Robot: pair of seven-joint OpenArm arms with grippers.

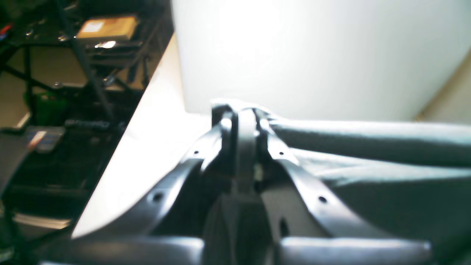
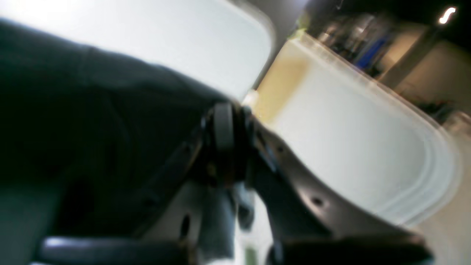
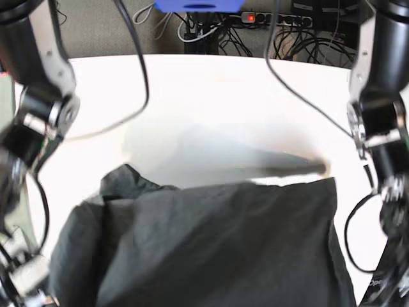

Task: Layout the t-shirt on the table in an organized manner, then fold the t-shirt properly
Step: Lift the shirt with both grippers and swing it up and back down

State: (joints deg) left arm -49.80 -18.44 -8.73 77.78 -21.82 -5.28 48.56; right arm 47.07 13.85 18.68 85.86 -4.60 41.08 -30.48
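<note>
The dark charcoal t-shirt (image 3: 217, 249) is held up in the air above the near half of the white table (image 3: 211, 96); its far edge is blurred. In the left wrist view my left gripper (image 1: 241, 114) is shut on the t-shirt's edge, and the cloth (image 1: 368, 176) runs off to the right over the table (image 1: 294, 55). In the right wrist view my right gripper (image 2: 228, 117) is shut on the t-shirt, and the cloth (image 2: 92, 110) spreads to the left over the table (image 2: 184, 36). Neither gripper's fingers show in the base view.
The left arm (image 3: 377, 128) stands at the base view's left edge, the right arm (image 3: 38, 109) at its right. Cables and a power strip (image 3: 255, 19) lie behind the table. A dark rack with a cardboard box (image 1: 106, 27) stands past the table edge. Another white rounded surface (image 2: 349, 147) lies beyond a beige gap.
</note>
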